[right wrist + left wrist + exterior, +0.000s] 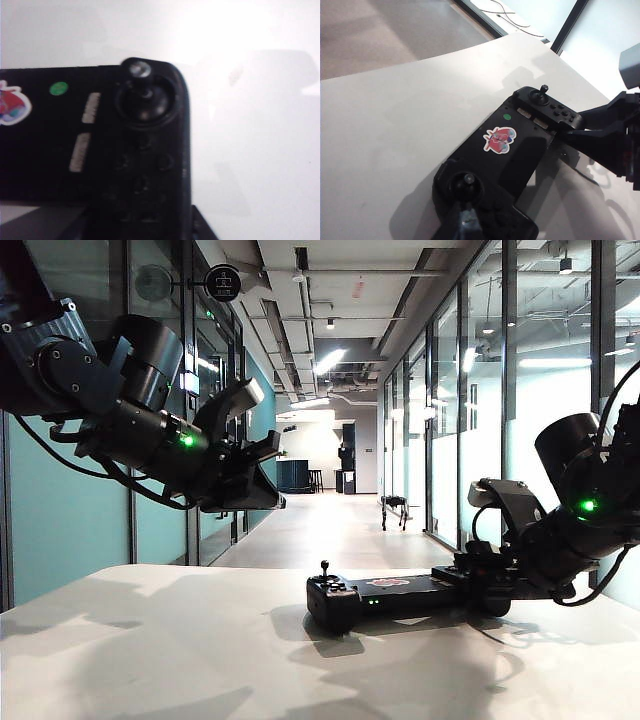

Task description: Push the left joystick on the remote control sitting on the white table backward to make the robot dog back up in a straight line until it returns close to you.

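One remote control point(395, 597) with two thumbsticks is laid on the white table point(150, 650). Its right end is met by the right gripper point(478, 575); a grip cannot be told. The left gripper point(262, 478), shut and empty, is held above the table. One robot dog point(394, 508) is seen down the corridor.

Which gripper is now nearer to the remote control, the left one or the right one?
The right. The right gripper is at the remote control's right end, down at the white table. The left gripper hangs high above the table, up and left of it.
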{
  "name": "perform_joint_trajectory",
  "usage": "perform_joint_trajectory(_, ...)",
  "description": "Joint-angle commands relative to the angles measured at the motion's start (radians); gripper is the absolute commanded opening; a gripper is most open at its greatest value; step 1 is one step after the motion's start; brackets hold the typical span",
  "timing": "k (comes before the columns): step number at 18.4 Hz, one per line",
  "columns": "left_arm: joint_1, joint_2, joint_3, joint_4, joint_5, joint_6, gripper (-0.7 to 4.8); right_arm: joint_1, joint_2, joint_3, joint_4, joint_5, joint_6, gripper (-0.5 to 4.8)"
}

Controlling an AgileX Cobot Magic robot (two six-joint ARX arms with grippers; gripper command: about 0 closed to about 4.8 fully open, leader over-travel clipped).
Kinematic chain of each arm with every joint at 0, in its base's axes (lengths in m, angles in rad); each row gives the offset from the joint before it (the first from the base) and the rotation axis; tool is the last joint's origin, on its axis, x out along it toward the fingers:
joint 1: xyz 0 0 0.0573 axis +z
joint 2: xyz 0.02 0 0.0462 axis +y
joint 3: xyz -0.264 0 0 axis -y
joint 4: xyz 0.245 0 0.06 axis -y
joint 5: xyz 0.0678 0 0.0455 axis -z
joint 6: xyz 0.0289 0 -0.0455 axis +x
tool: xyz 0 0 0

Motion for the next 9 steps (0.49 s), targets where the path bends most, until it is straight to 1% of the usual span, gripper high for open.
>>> perform_joint_trajectory(1, -0.001, -0.002, 0.004, 0.013, 0.005, 0.002, -0.05, 0.003, -0.003, 0.003, 0.013, -0.008, 0.001, 2.09)
perform_joint_trajectory(6, -0.001, -0.002, 0.004, 0.013, 0.006, 0.000, -0.05, 0.017, -0.004, 0.003, 0.020, 0.004, 0.020, 1.98)
perform_joint_trajectory(9, -0.001, -0.002, 0.004, 0.011, 0.012, 0.000, -0.05, 0.047, -0.004, 0.003, 0.035, 0.061, 0.031, 1.97)
